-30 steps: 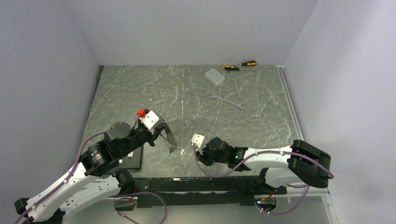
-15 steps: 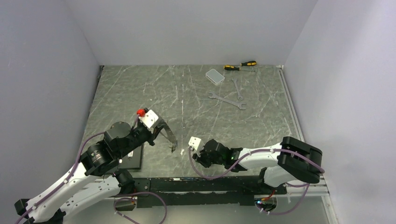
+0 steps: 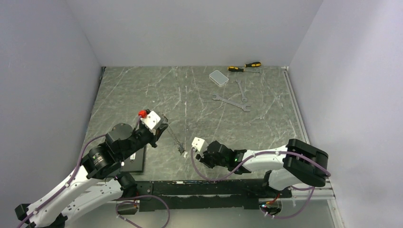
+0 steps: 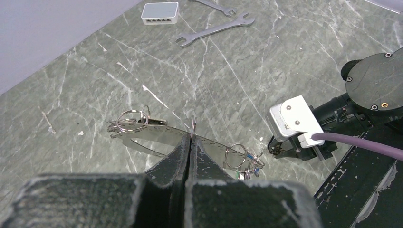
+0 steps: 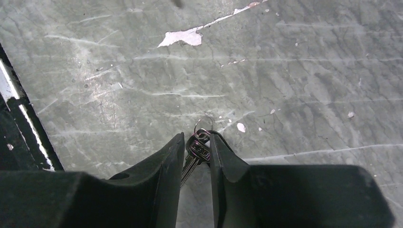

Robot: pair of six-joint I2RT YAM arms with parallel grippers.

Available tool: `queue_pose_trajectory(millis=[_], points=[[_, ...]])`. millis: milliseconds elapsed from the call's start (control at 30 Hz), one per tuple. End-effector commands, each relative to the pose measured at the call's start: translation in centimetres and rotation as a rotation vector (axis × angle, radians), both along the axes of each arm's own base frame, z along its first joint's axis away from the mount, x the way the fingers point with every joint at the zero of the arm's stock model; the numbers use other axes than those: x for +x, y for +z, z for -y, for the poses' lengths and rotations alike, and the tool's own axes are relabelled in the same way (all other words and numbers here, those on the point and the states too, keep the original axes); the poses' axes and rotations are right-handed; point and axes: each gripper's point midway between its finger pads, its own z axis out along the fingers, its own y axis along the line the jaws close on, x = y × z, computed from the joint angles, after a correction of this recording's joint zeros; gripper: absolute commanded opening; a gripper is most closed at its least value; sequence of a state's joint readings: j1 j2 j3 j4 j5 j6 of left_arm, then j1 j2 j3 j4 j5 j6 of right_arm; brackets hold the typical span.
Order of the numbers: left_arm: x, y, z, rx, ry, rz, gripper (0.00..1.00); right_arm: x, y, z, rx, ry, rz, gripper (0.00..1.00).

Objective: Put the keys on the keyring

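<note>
My left gripper (image 4: 191, 137) is shut on the keyring (image 4: 157, 133), a long flat silver metal strip that I hold above the table and see almost edge-on. Small split rings (image 4: 131, 119) hang at its left end. Several keys (image 4: 244, 166) with blue and green tags hang at its right end. In the top view the keyring (image 3: 172, 135) slants from my left gripper (image 3: 160, 127) down to the keys (image 3: 183, 151). My right gripper (image 5: 197, 142) is part open around a black-headed key (image 5: 198, 151) with a small split ring (image 5: 203, 124) on it. It sits low, just right of the hanging keys (image 3: 198, 154).
Two silver wrenches (image 3: 231, 102) (image 3: 241, 89), a white network switch (image 3: 218, 77) and yellow-black screwdrivers (image 3: 244, 67) lie at the back right. A black flat block (image 3: 134, 161) lies by the left arm. The black rail of the table's front edge (image 3: 209, 183) runs close in front of the right gripper.
My left gripper has turned the keyring, which now looks edge-on instead of as a broad flat strip. My right gripper has moved down a little, to the black-headed key.
</note>
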State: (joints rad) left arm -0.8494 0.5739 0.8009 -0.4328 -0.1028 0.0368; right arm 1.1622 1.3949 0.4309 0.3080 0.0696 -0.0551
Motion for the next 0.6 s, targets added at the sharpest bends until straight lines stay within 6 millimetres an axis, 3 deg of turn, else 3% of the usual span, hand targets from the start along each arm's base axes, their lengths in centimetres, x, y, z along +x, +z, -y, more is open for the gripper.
queue_pose_trajectory(millis=[0, 200, 567], points=[[0.3, 2.5, 0.1, -0.077, 0.012, 0.041, 0.00, 0.9, 3.2, -1.7, 0.065, -0.011, 0.043, 0.31], [0.4, 2.6, 0.1, -0.080, 0.013, 0.041, 0.00, 1.0, 4.2, -2.1, 0.106, -0.013, 0.050, 0.34], [0.5, 2.4, 0.0, -0.078, 0.015, 0.036, 0.00, 1.4, 2.0, -2.4, 0.070, -0.037, 0.029, 0.35]])
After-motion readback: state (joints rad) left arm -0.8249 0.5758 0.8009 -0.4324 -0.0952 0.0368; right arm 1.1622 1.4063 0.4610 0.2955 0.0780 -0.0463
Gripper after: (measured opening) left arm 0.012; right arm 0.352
